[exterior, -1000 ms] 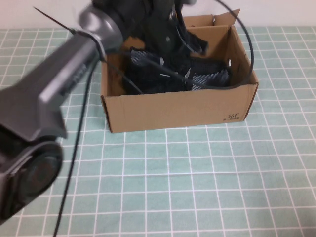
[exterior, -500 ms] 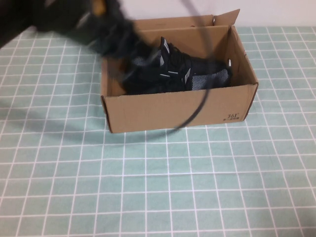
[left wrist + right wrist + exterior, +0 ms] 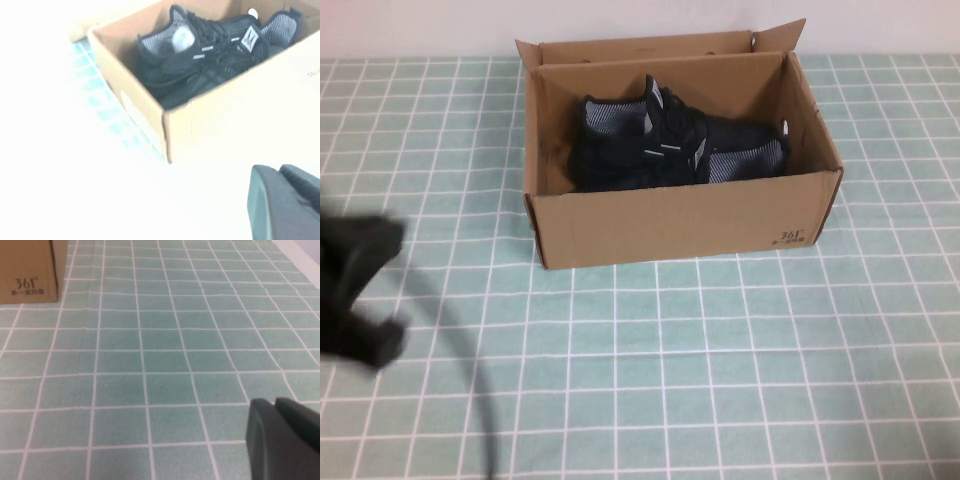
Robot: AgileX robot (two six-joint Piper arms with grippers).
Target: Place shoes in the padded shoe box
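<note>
Both shoes (image 3: 675,145) are lying inside the cardboard shoe box (image 3: 680,225). The left gripper (image 3: 355,290), closed and empty, is hanging at the table's left; the right gripper (image 3: 285,440), closed, is sitting over the checked cloth (image 3: 165,340).

— What lies under my arms?
— A tabletop covering (image 3: 720,360), pale green squares ruled by thin white lines; it runs to every edge but the top of the high view; the weave looks soft and matte in my right wrist view.

— Any creases?
— A faint ripple across the grid near the top of my right wrist view; otherwise flat.

— And behind it?
— A plain pale wall (image 3: 420,25) along the far edge; no marks on it that I can see.

— The light?
— Even and soft from above; my left wrist view is washed almost white.
</note>
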